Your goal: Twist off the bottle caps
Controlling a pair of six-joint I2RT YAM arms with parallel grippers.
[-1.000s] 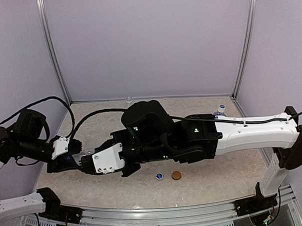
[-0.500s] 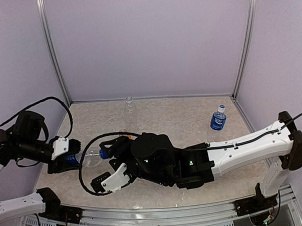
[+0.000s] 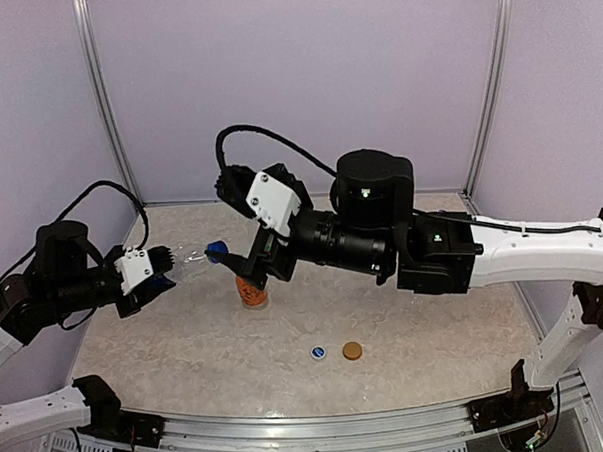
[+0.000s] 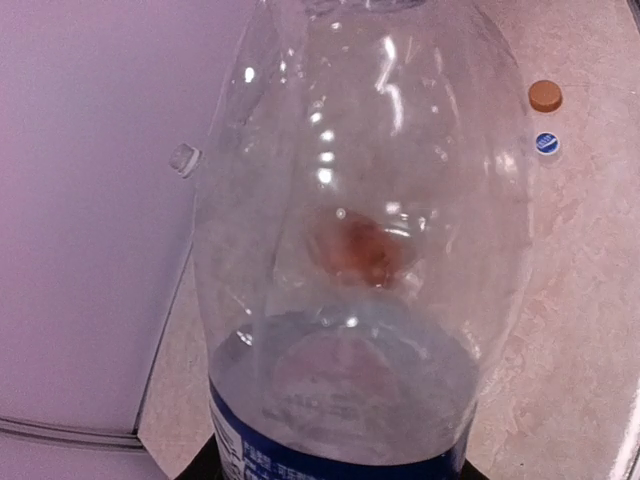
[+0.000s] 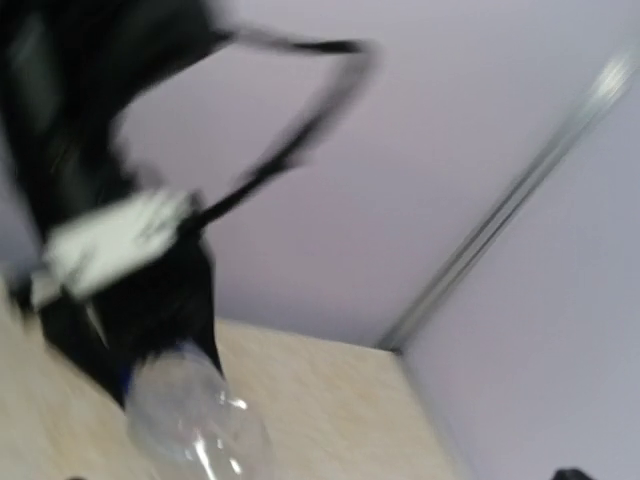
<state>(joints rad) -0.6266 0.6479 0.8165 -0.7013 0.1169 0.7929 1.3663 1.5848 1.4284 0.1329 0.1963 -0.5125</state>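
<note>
**Pepsi bottle (image 3: 188, 259) aloft, cap on**

Held level above the desk (image 3: 186, 341) — left claw (image 3: 161, 264) clenched round its labelled end, blue cap (image 3: 218, 252) pointing toward the right claw (image 3: 255, 268). Right claw's grip: empty, jaws wide open. Risks: right claw hangs high above the short orange bottle (image 3: 253, 296) — a low approach could topple it; thin bottle wall may twist in the left grip under torque.

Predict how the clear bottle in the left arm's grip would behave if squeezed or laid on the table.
The bottle looks empty, with the table showing through it, so probably light. Its thin clear wall would likely dent under a squeeze. Being round, it may roll if laid down.
</note>
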